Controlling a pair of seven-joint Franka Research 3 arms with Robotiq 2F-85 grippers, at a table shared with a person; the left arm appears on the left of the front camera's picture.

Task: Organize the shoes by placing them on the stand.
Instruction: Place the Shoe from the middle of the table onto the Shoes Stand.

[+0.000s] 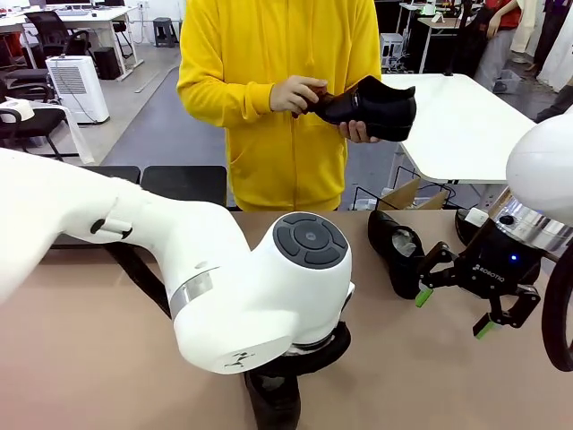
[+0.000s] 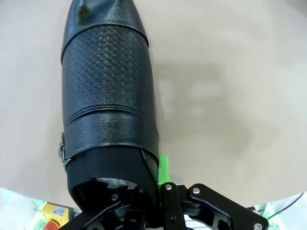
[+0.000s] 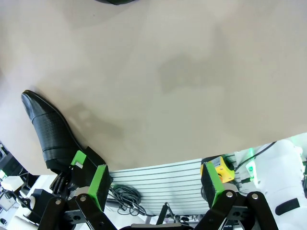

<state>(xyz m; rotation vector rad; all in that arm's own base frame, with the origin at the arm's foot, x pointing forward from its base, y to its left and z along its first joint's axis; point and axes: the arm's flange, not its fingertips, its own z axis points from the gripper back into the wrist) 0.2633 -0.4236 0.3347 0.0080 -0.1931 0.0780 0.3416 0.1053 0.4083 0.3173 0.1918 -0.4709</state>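
My left gripper is shut on the heel rim of a black textured shoe that lies on the tan table, toe pointing away. In the front view this shoe peeks out under my left wrist at the near edge. The right gripper hovers open beside a second shoe lying on the table; its wrist view shows the open right gripper over bare tabletop, with the held shoe farther off. The person holds a third shoe. The black stand sits low beyond the table's far edge.
The person in a yellow hoodie stands at the far side, rubbing the held shoe with a brown brush. A cardboard box sits past the far edge. My bulky left arm crosses the table's left half.
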